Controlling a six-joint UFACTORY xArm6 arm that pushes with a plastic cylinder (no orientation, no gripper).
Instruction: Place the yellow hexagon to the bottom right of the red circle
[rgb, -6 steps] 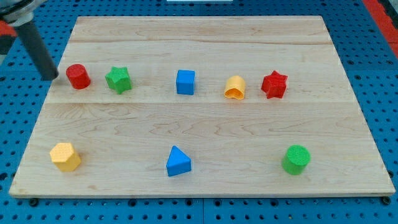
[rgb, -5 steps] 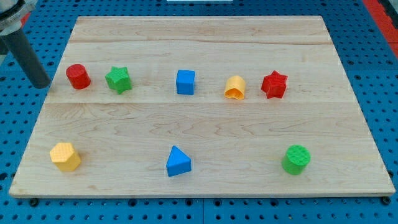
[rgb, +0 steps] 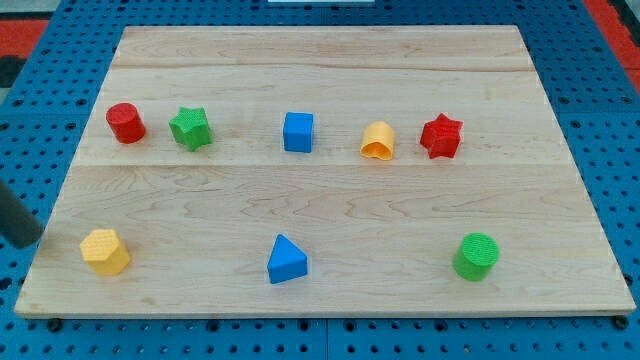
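The yellow hexagon (rgb: 105, 251) lies near the board's bottom left corner. The red circle (rgb: 126, 122) stands at the upper left, straight above it in the view. My tip (rgb: 28, 240) is at the view's left edge, just off the board's left side, to the left of the yellow hexagon and apart from it. Most of the rod is cut off by the frame edge.
A green star (rgb: 190, 128) sits right of the red circle. A blue cube (rgb: 298, 132), a yellow arch-like block (rgb: 378, 141) and a red star (rgb: 441, 136) continue that row. A blue triangle (rgb: 287, 260) and a green circle (rgb: 476, 256) lie in the lower row. The wooden board (rgb: 330, 60) rests on blue pegboard.
My tip has moved from beside the red circle's left down the view along the board's left edge, to the level of the yellow hexagon. No block has moved.
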